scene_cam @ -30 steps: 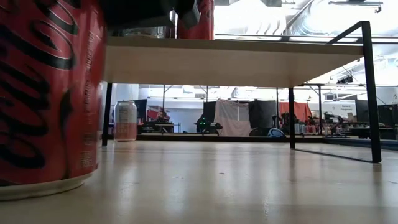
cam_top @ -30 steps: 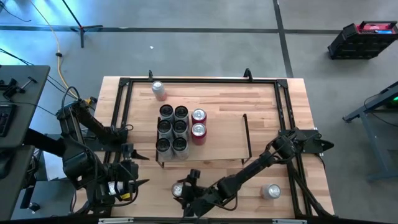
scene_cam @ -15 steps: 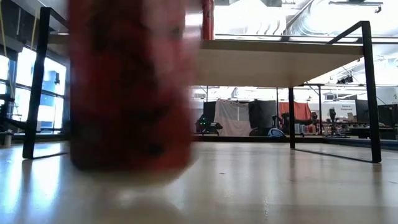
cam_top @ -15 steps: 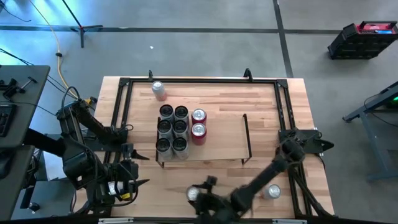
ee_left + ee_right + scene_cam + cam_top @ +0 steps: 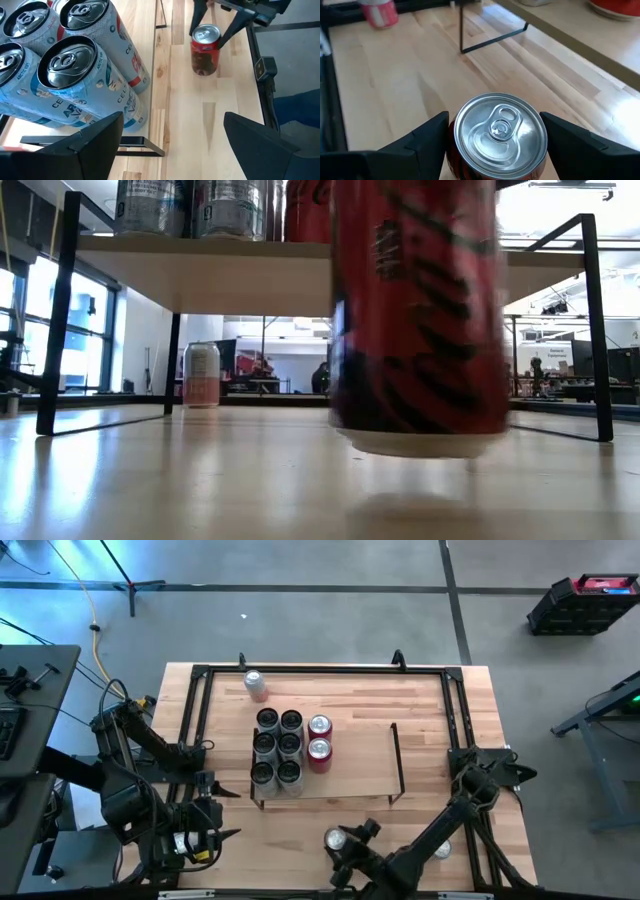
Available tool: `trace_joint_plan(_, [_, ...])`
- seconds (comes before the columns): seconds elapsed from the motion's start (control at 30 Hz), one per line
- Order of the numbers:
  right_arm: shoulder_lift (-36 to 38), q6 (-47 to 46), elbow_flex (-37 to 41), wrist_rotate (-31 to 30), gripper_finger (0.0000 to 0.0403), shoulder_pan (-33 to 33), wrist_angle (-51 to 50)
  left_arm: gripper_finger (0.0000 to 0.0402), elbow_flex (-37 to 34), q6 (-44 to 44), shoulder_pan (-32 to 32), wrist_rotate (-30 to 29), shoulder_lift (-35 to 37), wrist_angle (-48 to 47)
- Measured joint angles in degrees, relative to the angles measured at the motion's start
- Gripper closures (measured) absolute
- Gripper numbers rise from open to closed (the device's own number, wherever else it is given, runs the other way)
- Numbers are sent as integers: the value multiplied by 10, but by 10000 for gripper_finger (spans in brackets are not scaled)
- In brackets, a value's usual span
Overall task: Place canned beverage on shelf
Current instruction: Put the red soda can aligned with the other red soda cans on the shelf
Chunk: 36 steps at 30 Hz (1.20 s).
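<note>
Right gripper grasps the red can, fingers on either side, raised just off the table in front of the shelf; shelf bears six silver cans and two red ones; left gripper, fingers spread, empty, at table's left edge.

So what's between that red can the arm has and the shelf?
Only bare tabletop, seen in the high view, between the red can in the right gripper and the shelf.
</note>
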<state>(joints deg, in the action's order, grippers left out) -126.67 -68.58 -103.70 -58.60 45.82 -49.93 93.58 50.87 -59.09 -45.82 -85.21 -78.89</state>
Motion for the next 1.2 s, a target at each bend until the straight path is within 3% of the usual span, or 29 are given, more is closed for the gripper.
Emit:
trace_joint_plan(0.37, [-14, 29, -1, 19, 125, -39, 14, 67, 0, 0, 0, 0, 0, 0])
trace_joint_plan(0.7, [-15, 74, -2, 43, 79, -36, 48, 67, 0, -3, 0, 0, 0, -1])
trace_joint_plan(0.9, [-11, 108, -65, 34, 72, -23, -21, 67, 0, -4, 0, 0, 0, -1])
trace_joint_plan(1.07, [-10, 142, -105, 89, 71, 0, -122, 67, 0, -1, -2, 2, 0, -1])
trace_joint_plan(1.2, [-11, 152, -95, 134, 71, 21, -142, 67, 0, 1, -7, 2, 0, 0])
